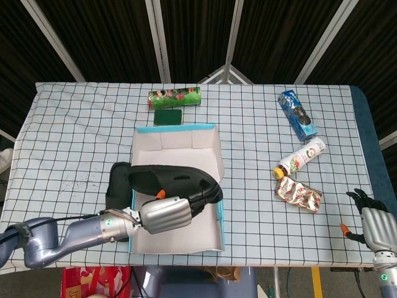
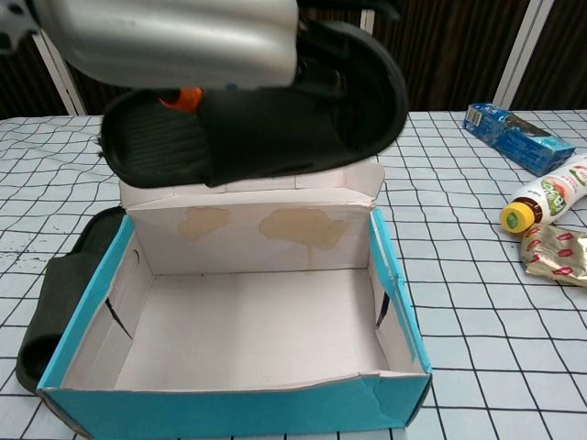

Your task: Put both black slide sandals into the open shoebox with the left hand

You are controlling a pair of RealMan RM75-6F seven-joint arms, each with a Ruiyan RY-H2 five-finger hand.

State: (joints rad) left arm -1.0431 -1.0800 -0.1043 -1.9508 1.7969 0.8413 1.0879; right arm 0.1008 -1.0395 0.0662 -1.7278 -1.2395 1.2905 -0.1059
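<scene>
While the open shoebox sat on the checked table, the left hand gripped one black slide sandal and held it in the air above the box, lying crosswise over its open cavity. In the chest view that sandal hung well above the box floor, sole side down, with the silver back of the left hand on top of it and filling the upper frame. The second sandal lay on the table just beside the box's left wall; in the chest view it pressed against the blue side panel. And the right hand? It sat low at the table's near right corner, holding nothing, dark fingers apart. Behind the box lay a green roll and a dark green sponge. Off to the right were a blue cookie pack, a capped bottle and a crumpled snack wrapper.
</scene>
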